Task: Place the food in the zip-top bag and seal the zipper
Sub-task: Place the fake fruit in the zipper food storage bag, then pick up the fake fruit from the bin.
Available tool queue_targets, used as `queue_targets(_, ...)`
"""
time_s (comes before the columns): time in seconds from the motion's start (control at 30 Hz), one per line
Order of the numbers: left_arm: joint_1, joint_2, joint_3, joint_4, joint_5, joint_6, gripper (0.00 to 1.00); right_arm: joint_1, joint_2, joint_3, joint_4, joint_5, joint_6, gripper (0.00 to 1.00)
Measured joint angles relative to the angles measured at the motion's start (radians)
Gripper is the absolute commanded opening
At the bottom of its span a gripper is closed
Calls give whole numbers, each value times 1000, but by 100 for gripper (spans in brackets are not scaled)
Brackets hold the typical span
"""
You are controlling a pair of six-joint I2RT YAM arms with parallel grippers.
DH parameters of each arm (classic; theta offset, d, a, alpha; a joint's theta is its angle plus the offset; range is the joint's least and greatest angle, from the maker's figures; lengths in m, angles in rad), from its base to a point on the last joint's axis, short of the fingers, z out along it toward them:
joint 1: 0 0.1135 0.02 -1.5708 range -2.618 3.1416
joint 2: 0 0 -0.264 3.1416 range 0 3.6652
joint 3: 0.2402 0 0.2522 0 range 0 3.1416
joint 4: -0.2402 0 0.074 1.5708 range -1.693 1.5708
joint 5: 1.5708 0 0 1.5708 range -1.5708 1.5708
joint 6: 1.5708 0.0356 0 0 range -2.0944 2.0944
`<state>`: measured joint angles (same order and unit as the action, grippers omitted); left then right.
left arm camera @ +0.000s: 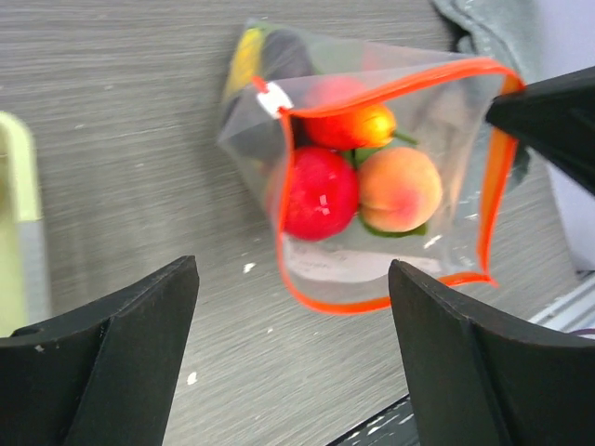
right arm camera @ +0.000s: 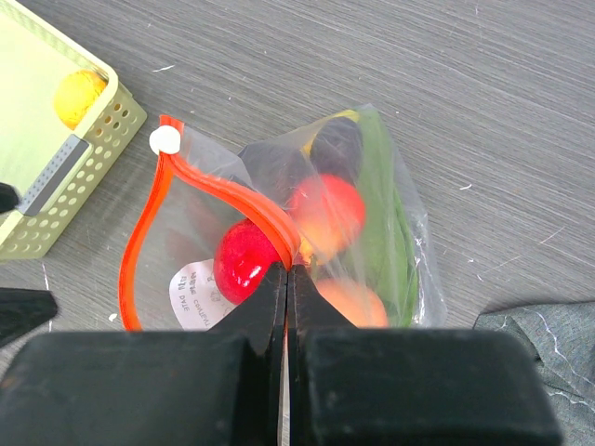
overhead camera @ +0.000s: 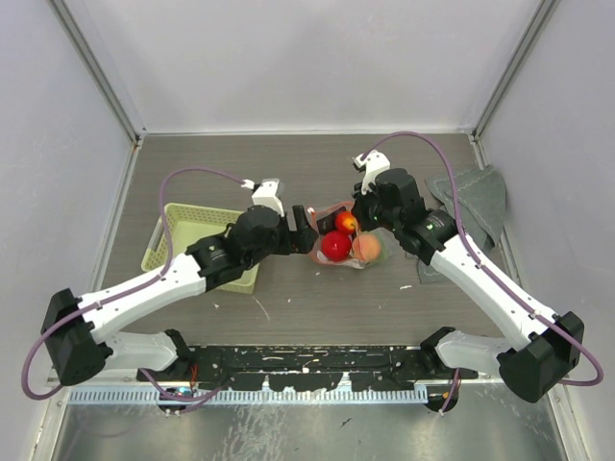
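- The zip-top bag (overhead camera: 344, 240) lies on the table (overhead camera: 288, 173) between the two arms, with its mouth turned toward the left arm.
- Its zipper (left arm camera: 390, 85) is unsealed. In the left wrist view the red-orange strip forms a wide loop around the opening.
- A small white slider (right arm camera: 165, 139) sits at one end of the strip.
- Inside the bag are a red piece (left arm camera: 318, 195) and a peach-coloured piece (left arm camera: 400, 188) side by side, with an orange-red piece (left arm camera: 351, 125) touching them just behind.
- Deeper in the bag, near its closed end, are a dark purple piece (right arm camera: 337, 147) and a yellow piece (left arm camera: 244, 54). Something green (right arm camera: 376, 232) lies along one wall.
- The right gripper (right arm camera: 288, 269) has its fingers pressed together on the zipper, pinching one lip of the bag's mouth.
- The left gripper (left arm camera: 293, 274) is just outside the bag's mouth with its fingers spread wide, holding nothing and not touching the bag.
- The pale green basket (right arm camera: 102, 130) stands well to the bag's mouth side, beyond the left gripper. One yellow ball (right arm camera: 76, 93) is in it.
- A grey cloth (overhead camera: 476, 206) lies on the far side of the bag from the basket, past the right arm.
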<state>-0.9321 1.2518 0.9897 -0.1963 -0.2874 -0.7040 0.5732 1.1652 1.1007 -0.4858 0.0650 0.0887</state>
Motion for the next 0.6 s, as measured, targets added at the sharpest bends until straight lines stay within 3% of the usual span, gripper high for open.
queue_targets(0.27,60,-122,-18,-238,-92,32,87,0,0,0,0,-1,0,0)
queue_targets(0.6,327,-126,-65,-382,-50,43,91,0,0,-1,0,-1,0,0)
